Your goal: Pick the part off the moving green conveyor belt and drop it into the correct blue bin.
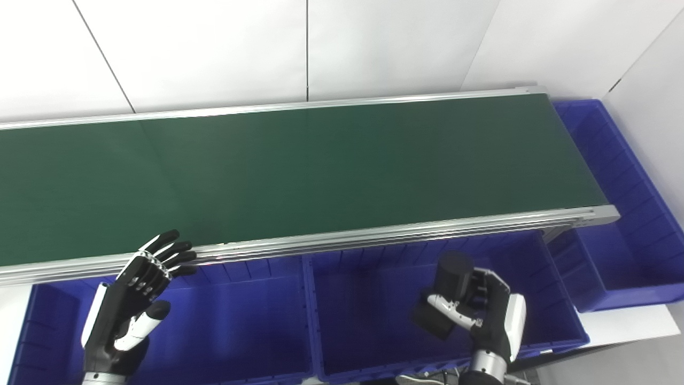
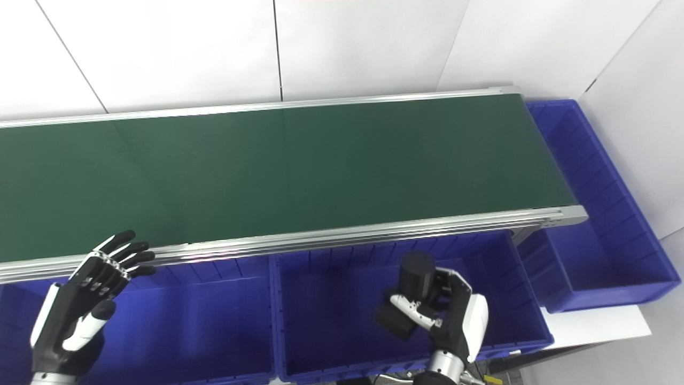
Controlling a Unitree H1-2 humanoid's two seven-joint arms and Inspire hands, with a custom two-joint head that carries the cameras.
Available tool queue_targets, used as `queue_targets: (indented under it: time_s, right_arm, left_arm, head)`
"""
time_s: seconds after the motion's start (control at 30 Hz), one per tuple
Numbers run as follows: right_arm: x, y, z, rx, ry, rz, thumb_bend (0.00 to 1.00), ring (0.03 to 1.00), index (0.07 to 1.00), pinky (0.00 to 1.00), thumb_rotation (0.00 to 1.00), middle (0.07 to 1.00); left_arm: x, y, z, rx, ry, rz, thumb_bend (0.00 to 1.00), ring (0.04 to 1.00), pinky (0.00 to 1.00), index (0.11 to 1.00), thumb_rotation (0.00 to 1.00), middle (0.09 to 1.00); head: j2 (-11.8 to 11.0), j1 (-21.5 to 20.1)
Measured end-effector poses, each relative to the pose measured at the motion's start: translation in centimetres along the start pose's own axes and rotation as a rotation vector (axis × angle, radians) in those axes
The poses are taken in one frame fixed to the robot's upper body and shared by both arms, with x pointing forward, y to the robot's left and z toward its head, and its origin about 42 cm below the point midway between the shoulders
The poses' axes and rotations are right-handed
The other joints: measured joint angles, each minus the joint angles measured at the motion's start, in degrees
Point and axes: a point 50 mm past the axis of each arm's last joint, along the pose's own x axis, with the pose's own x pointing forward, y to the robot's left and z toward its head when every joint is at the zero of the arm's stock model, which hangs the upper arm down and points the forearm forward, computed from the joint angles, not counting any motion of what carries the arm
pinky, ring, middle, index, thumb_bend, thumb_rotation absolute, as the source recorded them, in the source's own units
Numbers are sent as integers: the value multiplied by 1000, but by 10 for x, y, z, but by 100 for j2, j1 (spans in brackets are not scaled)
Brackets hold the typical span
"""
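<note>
Black cylindrical part (image 1: 450,293) sits clamped in my right robot hand (image 1: 483,315), held above the middle blue bin (image 1: 374,353), just in front of the green conveyor belt (image 1: 320,171). My left robot hand (image 1: 133,299) holds nothing, its fingers (image 1: 171,251) spread apart over the left blue bin (image 1: 224,331), fingertips near the belt's aluminium rail (image 1: 374,235). A third blue bin (image 1: 630,251) stands at the belt's right end.

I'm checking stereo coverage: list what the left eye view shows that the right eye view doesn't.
Left eye only: the left end of the left blue bin; the end bin is cut off at the picture's right edge. Right eye only: that bin's whole right rim. Both: the bare green belt, the open left robot hand, and the right robot hand shut on the black part over the middle bin.
</note>
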Motion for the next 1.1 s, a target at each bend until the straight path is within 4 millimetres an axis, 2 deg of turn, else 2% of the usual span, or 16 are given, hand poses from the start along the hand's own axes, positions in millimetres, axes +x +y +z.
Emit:
queue_targets:
  time_s: [0.2,0.57,0.67,0.7,0.73,0.77,0.83,0.9,0.93,1.0,1.1]
  right_arm:
    - [5,4,-11,2,-17,-21,517,408,529,375,0,486]
    - [10,6,-11,2,-29,-29,517,406,533,370,0,486]
    - [11,6,-10,24,-23,-27,516,423,544,423,0,484]
    - [11,5,-9,35,-21,-16,698,544,670,486,100,602]
    - [11,4,-9,49,-21,3,801,686,801,602,221,739]
    - [12,1,-9,56,-26,35,812,705,817,619,237,756]
    - [10,-3,-9,54,-39,111,877,840,935,741,333,891]
    - [9,-7,-6,50,-52,168,930,926,983,826,411,967]
    - [9,-8,-5,46,-50,188,965,950,994,857,471,987]
    - [8,-10,-3,26,-44,226,994,969,999,894,527,998]
    - [6,-14,6,21,-63,261,979,979,1000,928,546,1000]
  left_arm:
    - [0,-3,3,-6,-10,1,925,732,665,819,585,769]
    - [-3,-6,6,10,-7,-5,908,731,664,819,589,769]
    - [-3,-8,6,10,-7,-6,906,732,662,822,597,772]
    - [-3,-8,7,11,-8,-7,905,732,661,822,595,772]
    - [-3,-8,7,12,-7,-8,906,733,662,823,596,772]
    - [-3,-9,7,12,-6,-8,906,733,663,823,596,773]
    - [-2,-11,6,18,-1,-10,905,736,666,825,600,775]
    - [-2,-13,6,17,-2,-9,906,738,669,828,605,778]
    - [-2,-15,5,16,-2,-8,906,741,673,830,612,780]
    - [-2,-18,4,22,1,-12,908,745,677,834,629,784]
    - [-2,-21,4,37,6,-18,905,748,682,836,636,787]
  head:
    - [26,44]
    - [35,158]
    - [26,219]
    - [26,237]
    - [18,255]
    - [18,255]
    - [9,342]
    - [0,369]
    - [-17,421]
    - [-52,500]
    - [-70,563]
